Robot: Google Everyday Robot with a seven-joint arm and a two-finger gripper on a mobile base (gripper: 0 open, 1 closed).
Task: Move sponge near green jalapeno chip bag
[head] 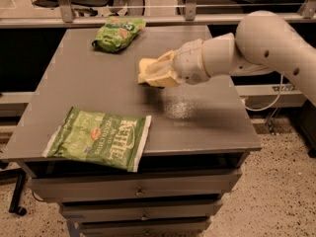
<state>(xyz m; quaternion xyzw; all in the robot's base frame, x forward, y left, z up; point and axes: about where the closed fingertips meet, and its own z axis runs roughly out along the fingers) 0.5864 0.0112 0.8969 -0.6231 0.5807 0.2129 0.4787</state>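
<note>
a grey bench (207, 125) with drawers below it, seen from the front. a thick white robot arm (266, 43) reaches in from the right. at its tip the gripper (159, 72) hangs over the middle of the bench, a little toward the back, and its fingers are closed on the sponge (147, 75), a small pale yellow block held clear of the surface, with a dark shadow beneath it. the green jalapeno chip bag (98, 138), large and flat with white lettering, lies at the front left corner, its near edge just over the bench lip, well apart from the sponge. a smaller bright-green bag (118, 32) sits at the back left.

risks, as i judge them: the soft foam could slip free before it reaches the bag. setting it down too near could nudge the bag, which already overhangs, off the bench. stopping short would leave the sponge nearer the wrong bag.
</note>
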